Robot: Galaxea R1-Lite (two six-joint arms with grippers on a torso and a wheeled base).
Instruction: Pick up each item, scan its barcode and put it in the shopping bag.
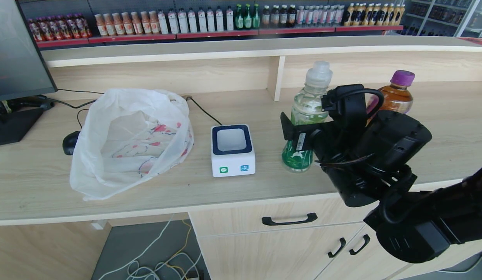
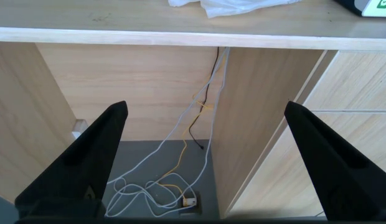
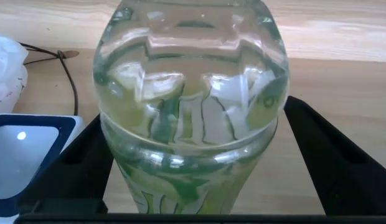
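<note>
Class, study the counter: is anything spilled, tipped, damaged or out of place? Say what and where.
Nothing stands out. The green bottle and brown bottle stand upright, capped, with no spill on the counter. The scanner sits flat. The bag slumps open, as a soft bag would.

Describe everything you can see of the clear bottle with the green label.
The clear bottle looks like see-through plastic, with a pale translucent cap, a ribbed shoulder and a green-and-white label round its lower half; pale liquid shows inside. It stands upright on the wooden counter, to the right of the white scanner and to the left of the amber bottle. The right gripper is open around its body, a finger on each side; contact is unclear.
</note>
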